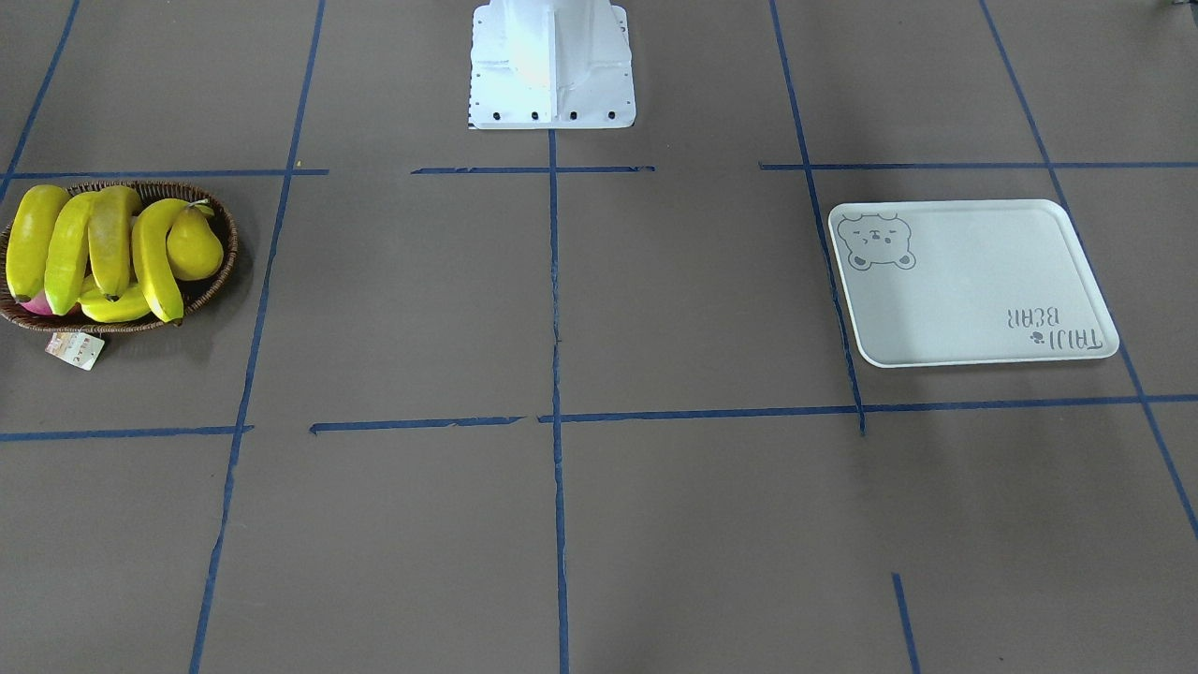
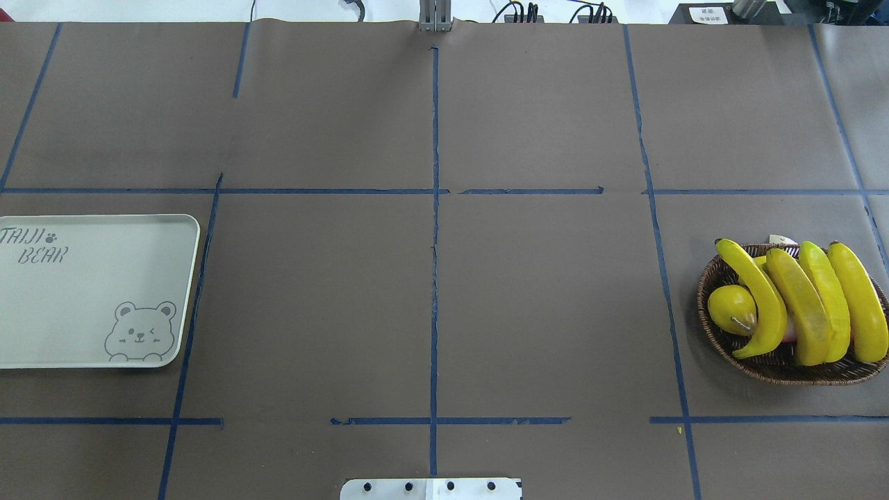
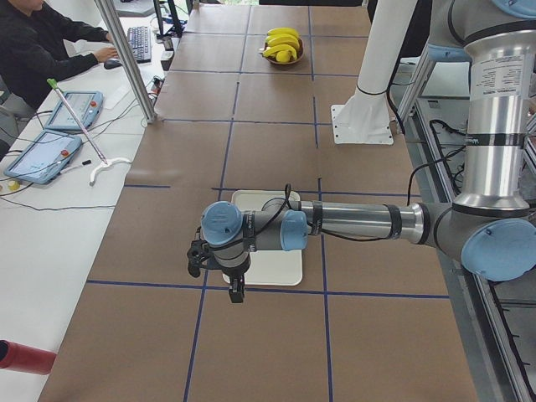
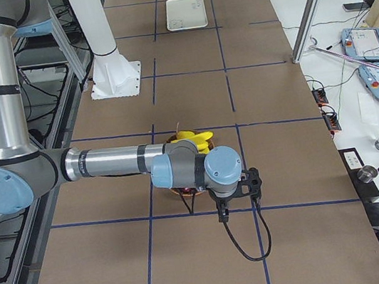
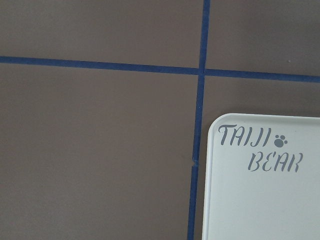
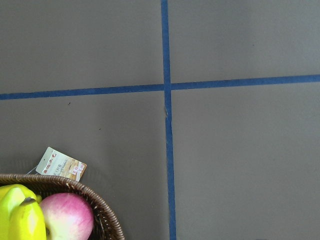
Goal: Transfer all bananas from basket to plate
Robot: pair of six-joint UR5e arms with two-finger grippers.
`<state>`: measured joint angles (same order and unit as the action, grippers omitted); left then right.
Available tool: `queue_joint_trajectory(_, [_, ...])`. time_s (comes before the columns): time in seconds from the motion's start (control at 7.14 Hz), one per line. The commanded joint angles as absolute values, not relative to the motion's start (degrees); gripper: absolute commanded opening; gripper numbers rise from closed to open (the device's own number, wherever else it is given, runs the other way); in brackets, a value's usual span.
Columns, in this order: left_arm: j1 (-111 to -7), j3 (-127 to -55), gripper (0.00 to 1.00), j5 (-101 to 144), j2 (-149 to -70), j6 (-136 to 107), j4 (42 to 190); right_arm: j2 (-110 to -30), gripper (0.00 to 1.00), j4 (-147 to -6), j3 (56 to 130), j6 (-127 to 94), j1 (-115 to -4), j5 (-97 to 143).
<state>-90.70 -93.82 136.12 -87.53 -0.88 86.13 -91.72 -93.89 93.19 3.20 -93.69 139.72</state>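
Note:
Several yellow bananas (image 1: 112, 243) (image 2: 806, 305) lie side by side in the brown wicker basket (image 1: 217, 279) (image 2: 703, 300). The off-white bear-print plate (image 1: 983, 281) (image 2: 83, 298) (image 5: 260, 200) has nothing on it. My left gripper (image 3: 214, 280) hangs above the table beside the plate (image 3: 285, 272). My right gripper (image 4: 238, 199) hangs over the table next to the basket, whose bananas (image 4: 193, 140) peek out behind the arm. Both grippers show only in the side views, so I cannot tell whether they are open or shut.
A yellow pear (image 1: 194, 248) (image 2: 730, 309) and a pink apple (image 6: 67, 217) share the basket, and a paper tag (image 1: 75, 348) (image 6: 61, 165) hangs off its rim. The white robot base (image 1: 552, 65) stands mid-table. A person (image 3: 33, 42) and tablets (image 3: 50, 151) are at a side desk.

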Motion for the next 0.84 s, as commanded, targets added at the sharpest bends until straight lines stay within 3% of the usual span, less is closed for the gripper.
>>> queue_joint_trajectory(0.0, [-90.79, -94.39, 1.0, 136.06, -87.54, -0.88, 86.13, -88.17, 1.0, -94.48, 93.87, 2.9, -92.46, 136.14])
queue_joint_trajectory(0.7, [-90.79, -95.19, 1.0, 136.14, -87.45, -1.14, 86.13, -88.95, 1.0, -93.78, 96.33, 2.64, -91.24, 137.46])
